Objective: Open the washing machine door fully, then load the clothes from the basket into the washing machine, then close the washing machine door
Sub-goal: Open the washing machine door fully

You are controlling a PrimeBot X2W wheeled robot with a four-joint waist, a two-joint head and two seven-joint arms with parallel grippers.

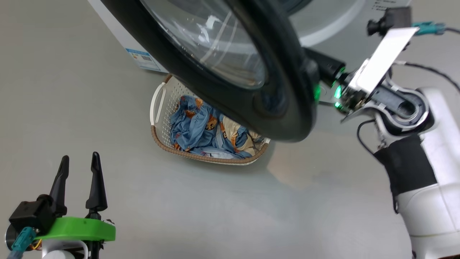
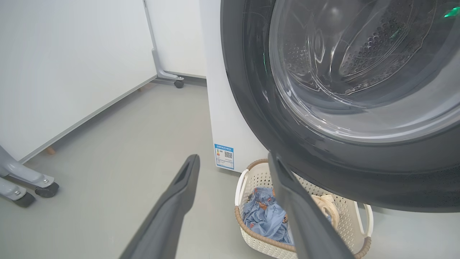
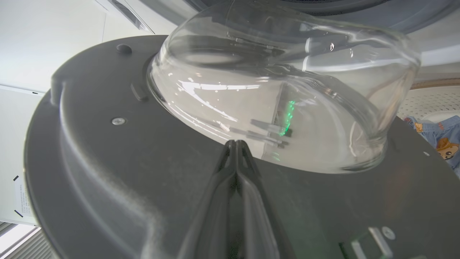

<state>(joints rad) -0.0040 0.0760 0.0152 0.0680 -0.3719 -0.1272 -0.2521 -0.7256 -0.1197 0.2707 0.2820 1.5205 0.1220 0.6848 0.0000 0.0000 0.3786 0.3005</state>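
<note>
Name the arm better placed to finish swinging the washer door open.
Right. The right gripper, fingers shut, sits at the inner face of the washing machine door. The left gripper hangs open over the floor, apart from the door.

The washing machine door [image 1: 287,118] is glossy black with clear glass. Below it, basket [image 1: 163,122] is cream, rim brown; clothes [image 1: 194,126] are blue, printed orange-brown.
</note>
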